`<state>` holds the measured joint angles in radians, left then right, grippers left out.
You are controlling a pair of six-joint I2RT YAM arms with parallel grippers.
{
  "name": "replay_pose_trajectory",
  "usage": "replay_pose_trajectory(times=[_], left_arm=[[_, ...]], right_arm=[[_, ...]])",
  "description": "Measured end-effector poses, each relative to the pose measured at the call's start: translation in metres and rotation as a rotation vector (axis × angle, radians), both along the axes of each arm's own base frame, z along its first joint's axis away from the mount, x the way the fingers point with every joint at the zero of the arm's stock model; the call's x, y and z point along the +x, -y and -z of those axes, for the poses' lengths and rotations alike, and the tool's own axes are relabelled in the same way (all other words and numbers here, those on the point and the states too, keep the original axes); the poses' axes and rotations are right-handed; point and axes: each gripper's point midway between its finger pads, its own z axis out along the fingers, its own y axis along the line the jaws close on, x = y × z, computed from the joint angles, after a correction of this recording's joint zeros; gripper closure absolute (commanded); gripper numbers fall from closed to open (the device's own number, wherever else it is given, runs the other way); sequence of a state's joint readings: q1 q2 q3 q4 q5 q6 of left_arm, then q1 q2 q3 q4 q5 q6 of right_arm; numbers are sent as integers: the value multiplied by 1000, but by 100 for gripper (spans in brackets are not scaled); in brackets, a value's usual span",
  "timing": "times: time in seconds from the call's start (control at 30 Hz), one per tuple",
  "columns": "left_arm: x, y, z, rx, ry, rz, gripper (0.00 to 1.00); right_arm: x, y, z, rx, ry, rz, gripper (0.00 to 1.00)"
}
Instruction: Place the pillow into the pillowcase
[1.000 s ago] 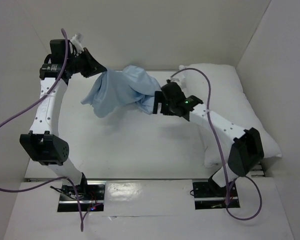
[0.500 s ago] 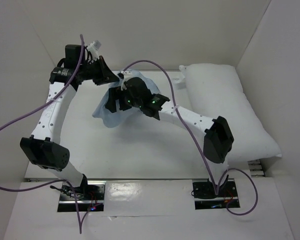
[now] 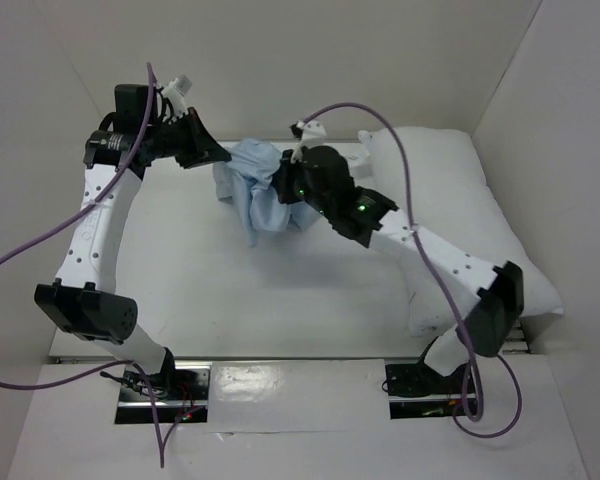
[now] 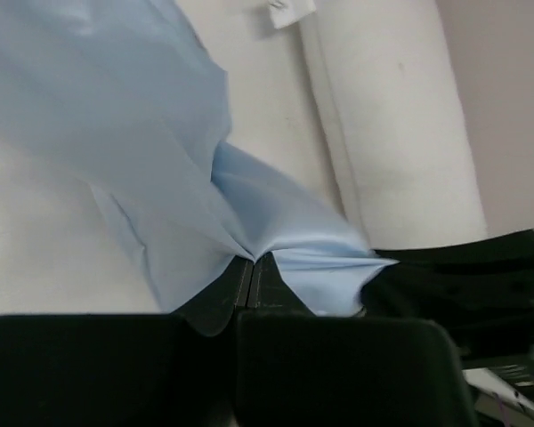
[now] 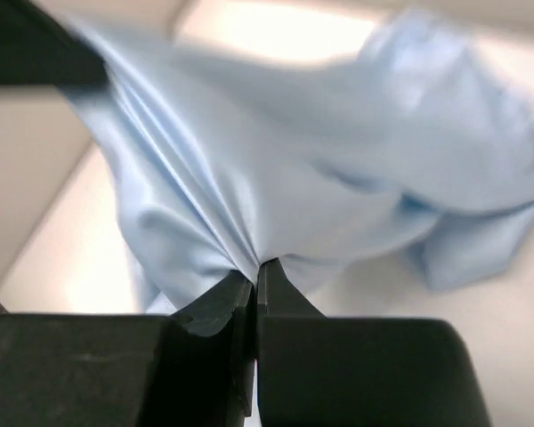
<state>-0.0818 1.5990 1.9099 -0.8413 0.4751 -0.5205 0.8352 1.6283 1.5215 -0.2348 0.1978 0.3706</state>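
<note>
Pale-blue cloth, the pillowcase, hangs bunched between the two arms over the far middle of the table. The left gripper has its jaws pressed together on one fold, and the right gripper pinches another fold close by, its jaws likewise tight on fabric. Two grips set so near each other look like a hunt for the hem, so that the mouth can be pulled wide. The pillow lies along the right wall, wholly outside the pillowcase. By my judgement the task is at an early stage: no opening is yet spread to receive it.
</note>
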Motion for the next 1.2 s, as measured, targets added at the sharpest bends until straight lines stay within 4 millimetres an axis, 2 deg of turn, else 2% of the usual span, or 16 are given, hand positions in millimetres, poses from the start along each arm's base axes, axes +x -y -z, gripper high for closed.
replay_pose_trajectory(times=[0.1,0.13,0.2,0.23,0.27,0.3,0.33,0.37,0.43,0.47,0.57,0.63,0.7,0.87,0.97,1.2], left_arm=[[-17,20,-12,-61,5,95,99],[-23,30,-16,-79,21,137,89],[-37,47,-16,-104,39,212,55],[-38,50,-9,-98,41,225,27],[-36,50,0,-91,37,226,23],[-30,49,15,-88,2,210,21],[-23,49,31,-80,-35,207,21],[-11,49,54,-68,-85,204,21],[9,51,102,-44,-194,191,21],[14,51,132,-23,-260,181,23],[-11,51,206,52,-455,156,39],[-41,58,228,91,-535,177,45],[-61,70,234,114,-544,217,45],[-115,119,233,175,-503,382,17],[-143,151,242,225,-498,471,13],[-183,204,279,376,-444,592,12]], right_arm=[[-12,36,-57,67,121,25,100],[-18,46,-64,70,140,26,100],[-25,66,-57,51,148,31,100],[-23,79,-44,21,138,56,96],[-16,96,-25,-19,114,93,86],[-5,116,-4,-54,80,141,73],[7,135,19,-93,31,195,46],[20,156,44,-135,-31,254,38],[41,191,95,-214,-165,348,34],[45,206,118,-250,-230,383,28],[30,232,165,-311,-379,421,19],[13,231,169,-318,-418,393,15],[9,228,159,-300,-404,385,15],[-5,232,145,-283,-393,396,8],[-13,240,152,-303,-424,414,8],[-15,266,164,-319,-479,481,6]])
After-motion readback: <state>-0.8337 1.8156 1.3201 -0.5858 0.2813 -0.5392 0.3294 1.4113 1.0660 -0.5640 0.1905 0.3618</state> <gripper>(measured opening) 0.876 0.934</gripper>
